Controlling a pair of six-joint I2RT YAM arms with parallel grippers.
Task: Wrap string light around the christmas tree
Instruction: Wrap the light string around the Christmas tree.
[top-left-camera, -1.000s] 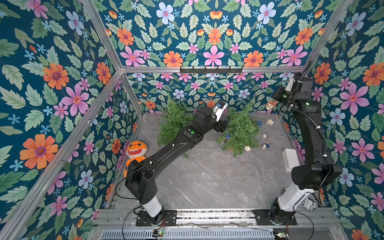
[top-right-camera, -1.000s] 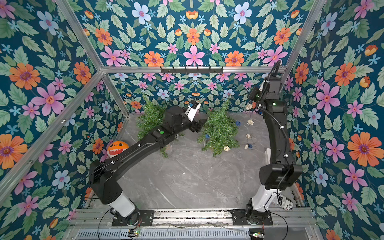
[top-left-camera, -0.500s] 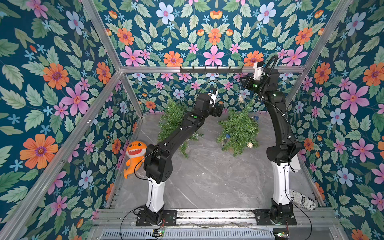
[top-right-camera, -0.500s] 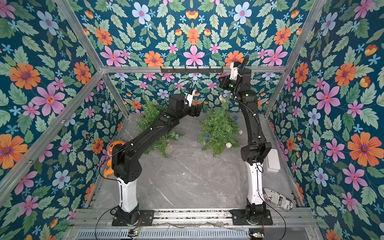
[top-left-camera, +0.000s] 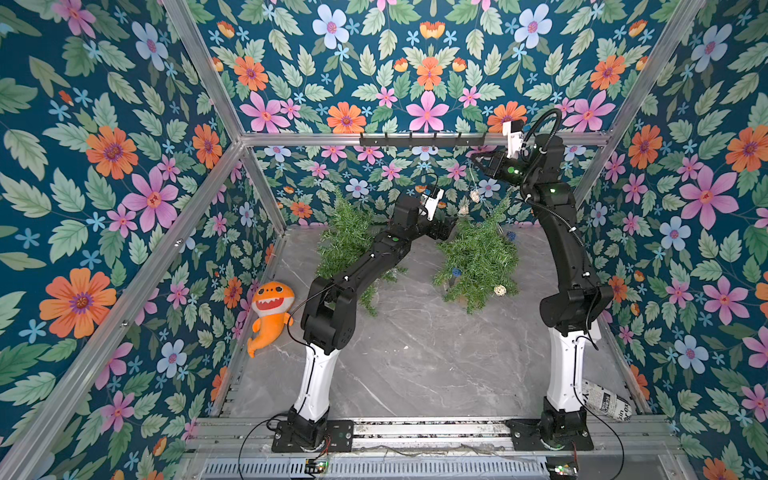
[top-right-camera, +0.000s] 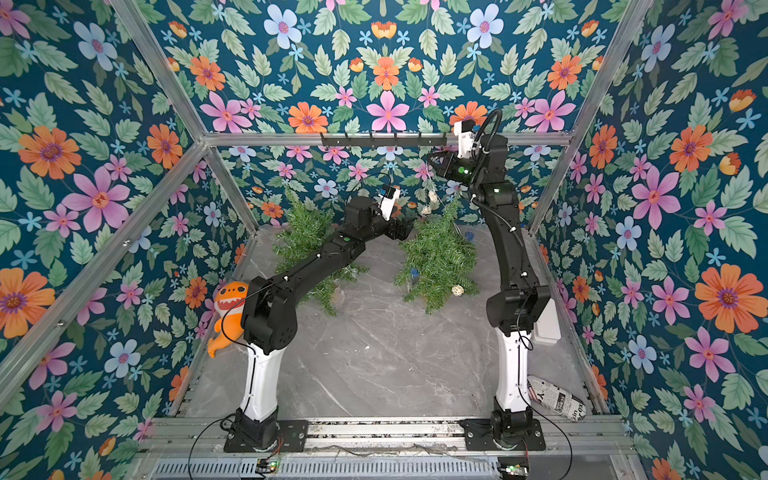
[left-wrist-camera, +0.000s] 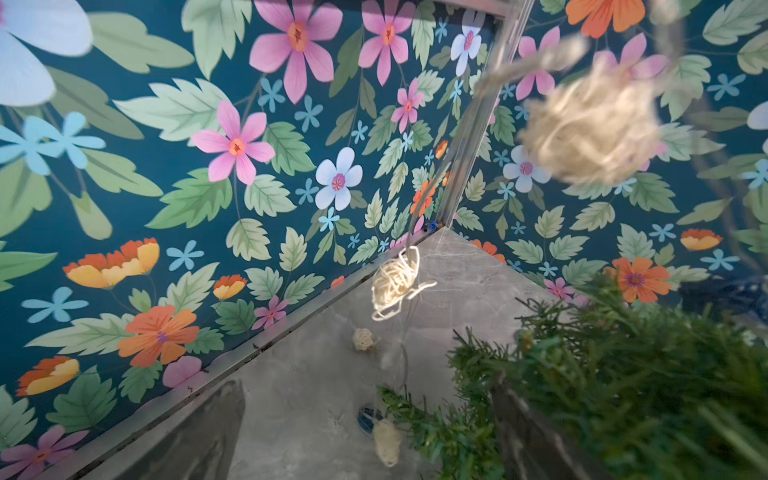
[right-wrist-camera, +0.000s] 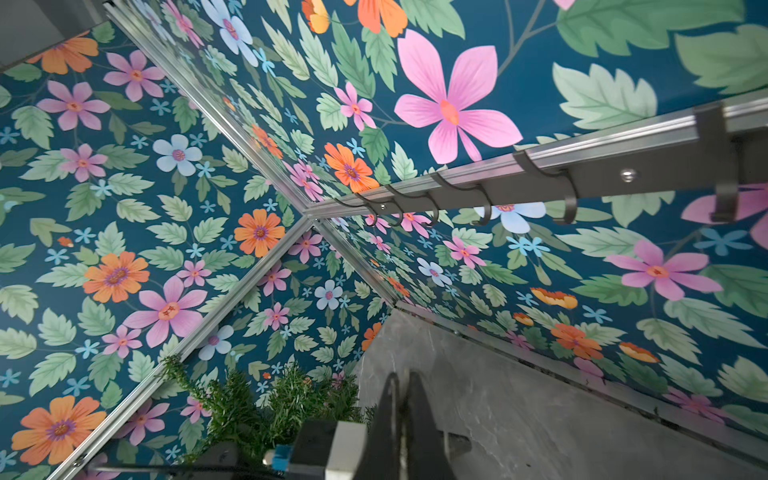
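A second ago my right arm was high up near the side wall, and a part of the string light lay on the counter beside the christmas tree. Now the right claw is high above the top of the tree, just under the hook rail. The loose strand has come up with it, and two wicker balls hang in the air close to the tree top.

In the right wrist view the fingers are pressed together. I cannot see the wire between them because it is too thin. But in both top views the strand drops from right under the tip, so I judge that this claw is pinching the string.

The left claw is beside the upper branches of the same tree, and its jaws have opened wider. In the left wrist view they stand far apart with nothing between them. One ball hangs free in front of it, and another is very near but blurred.

Some bulbs already sit low on the front of the tree, so the lower part seems done. I think the lifted strand is now ready for one more turn near the top, and the open left claw can receive it. The risk I see is that the strand catches on the hook rail or on the branches.
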